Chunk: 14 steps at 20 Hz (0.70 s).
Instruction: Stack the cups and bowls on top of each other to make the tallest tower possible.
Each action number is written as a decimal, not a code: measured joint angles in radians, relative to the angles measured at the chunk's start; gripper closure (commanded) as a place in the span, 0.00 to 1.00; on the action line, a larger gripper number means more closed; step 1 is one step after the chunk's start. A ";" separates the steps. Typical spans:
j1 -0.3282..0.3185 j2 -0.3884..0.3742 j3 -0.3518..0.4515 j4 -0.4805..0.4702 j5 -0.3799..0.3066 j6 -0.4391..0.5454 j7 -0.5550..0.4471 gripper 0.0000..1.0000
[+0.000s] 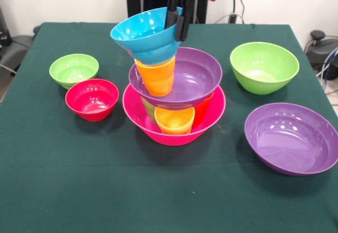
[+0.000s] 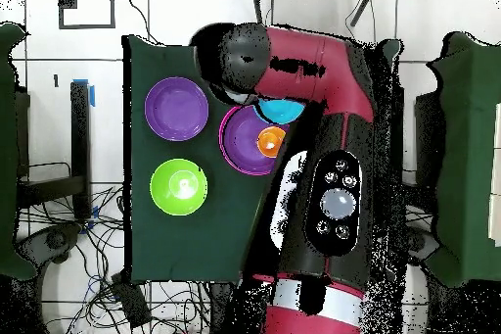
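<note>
Bench (image 1: pixel 79 190): covered in dark green cloth; carries all items.
Hot-pink bowl (image 1: pixel 208 121): at centre, base of the tower; holds a yellow-orange cup (image 1: pixel 174 121) at front, with a green cup (image 1: pixel 149 110) and a red-orange cup (image 1: pixel 203 109) partly hidden behind.
Purple bowl in tower (image 1: pixel 195 77): rests on those cups, tilted slightly.
Loose purple bowl (image 1: pixel 293 138): upright, front right in front view.
Medium light-green bowl (image 1: pixel 264 66): upright, behind the loose purple one.
Blue bowl (image 1: pixel 142 32): tilted, held in the air, clear of the orange cup.
Red bowl (image 1: pixel 92 100): left of tower, apart.
Small light-green bowl (image 1: pixel 74 70): just behind red bowl.
Orange cup (image 1: pixel 156 77): inside tower's purple bowl, at its left rim.
Gripper (image 1: pixel 177 19): clamped on blue bowl's rim.
</note>
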 measured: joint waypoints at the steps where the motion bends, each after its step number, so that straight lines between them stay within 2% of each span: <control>1: 0.004 0.000 -0.004 0.006 0.000 -0.005 0.000 1.00; 14: 0.046 0.033 -0.094 0.019 -0.003 -0.007 0.000 1.00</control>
